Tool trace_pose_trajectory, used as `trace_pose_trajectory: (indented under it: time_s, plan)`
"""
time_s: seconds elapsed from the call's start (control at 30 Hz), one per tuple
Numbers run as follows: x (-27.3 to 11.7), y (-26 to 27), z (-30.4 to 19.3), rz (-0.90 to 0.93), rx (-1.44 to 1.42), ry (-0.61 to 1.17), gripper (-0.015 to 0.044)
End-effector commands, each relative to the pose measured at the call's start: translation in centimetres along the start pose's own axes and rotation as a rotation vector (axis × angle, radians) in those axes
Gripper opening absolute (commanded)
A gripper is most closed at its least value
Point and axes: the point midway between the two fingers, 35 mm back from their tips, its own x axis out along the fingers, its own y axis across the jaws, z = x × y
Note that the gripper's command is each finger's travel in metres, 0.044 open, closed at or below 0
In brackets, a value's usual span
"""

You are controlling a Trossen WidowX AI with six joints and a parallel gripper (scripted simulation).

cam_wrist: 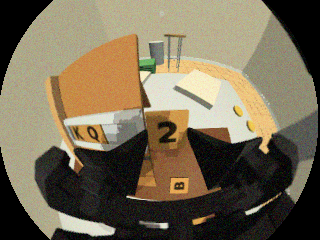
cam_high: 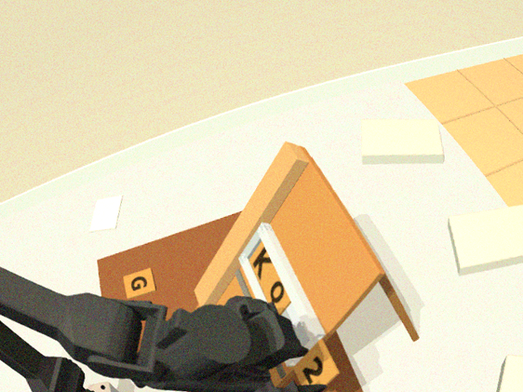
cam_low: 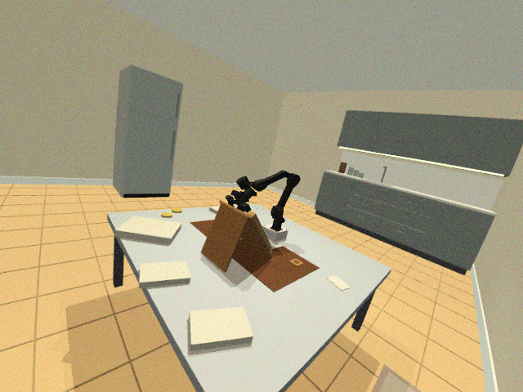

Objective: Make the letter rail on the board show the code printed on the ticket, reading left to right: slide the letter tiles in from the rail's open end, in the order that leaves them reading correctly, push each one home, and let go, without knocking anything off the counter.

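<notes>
My end effector (cam_high: 303,371) (cam_wrist: 167,142) gripped the stiff, light-looking 2 tile (cam_high: 317,366) (cam_wrist: 167,131); its side edges seemed best to hold.

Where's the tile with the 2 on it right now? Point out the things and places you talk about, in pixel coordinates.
The 2 tile (cam_high: 319,366) (cam_wrist: 175,140) is between the gripper's fingers, just beyond the rail's end nearest the Q in the top view.

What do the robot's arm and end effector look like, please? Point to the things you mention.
The arm (cam_high: 92,327) (cam_low: 290,196) is matte black, with chunky angular links, rounded joint housings and small round holes at its foot. The end effector (cam_wrist: 167,137) is black too, with two broad fingers tapering to points. I can make out no cables or lettering.
</notes>
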Motion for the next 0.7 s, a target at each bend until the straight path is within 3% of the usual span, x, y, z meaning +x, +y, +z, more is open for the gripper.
trace_pose_trajectory:
  time_s: [0.0, 0.67]
  plan:
    - [0.0, 0.3, -0.1, 0.0, 0.002, 0.0, 0.0]
    - [0.0, 1.3, -0.1, 0.0, 0.003, 0.0, 0.0]
